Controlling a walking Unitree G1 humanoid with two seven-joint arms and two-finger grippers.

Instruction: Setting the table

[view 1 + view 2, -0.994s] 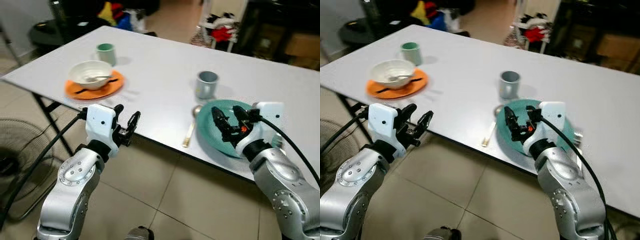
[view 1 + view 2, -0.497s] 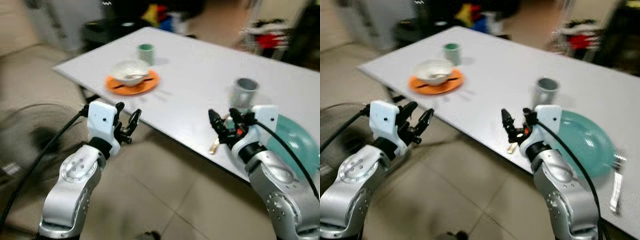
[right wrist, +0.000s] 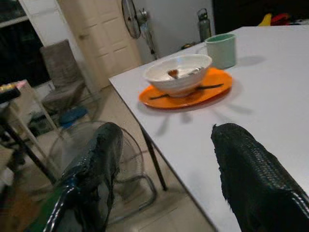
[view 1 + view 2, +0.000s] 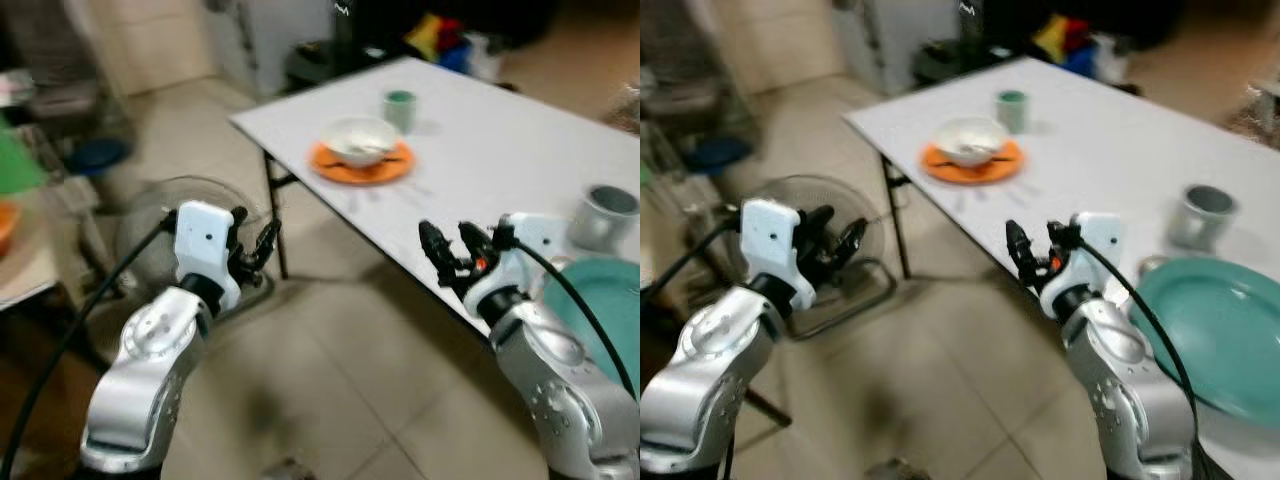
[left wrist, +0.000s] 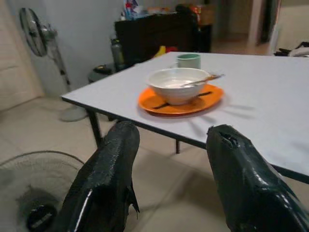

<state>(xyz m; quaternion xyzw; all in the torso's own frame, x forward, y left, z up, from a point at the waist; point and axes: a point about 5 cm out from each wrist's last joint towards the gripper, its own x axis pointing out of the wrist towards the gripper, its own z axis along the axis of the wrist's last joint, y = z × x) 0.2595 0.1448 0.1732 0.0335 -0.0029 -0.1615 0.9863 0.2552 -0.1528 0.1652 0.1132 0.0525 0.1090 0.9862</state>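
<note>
Blur is softening both head views, so small detail is hard to make out and no writing can be read anywhere. Lower left of the frame, the left gripper (image 4: 254, 246) is hanging over the tiled floor (image 4: 330, 380) with its jaws standing apart and holding nothing; behind it a floor fan (image 4: 170, 215) is sitting smeared and half covered by the arm. Lower right, the right gripper (image 4: 451, 253) is hovering just in front of the white worktop (image 4: 500, 140) edge, its jaws likewise spread and empty. At the right edge a teal plate (image 4: 600, 300) is lying on the worktop, partly hidden by the right arm and cut off by the frame. Just beyond it a grey cup (image 4: 602, 214) is standing upright. Farther along, upper middle, a white bowl (image 4: 358, 138) is resting on an orange plate (image 4: 362, 163), with a utensil (image 5: 205, 79) leaning in the bowl and dark sticks (image 3: 203, 88) lying across the plate. A green mug (image 4: 400, 108) is standing just behind them. Beyond the worktop, colourful clutter is too blurred to identify.
</note>
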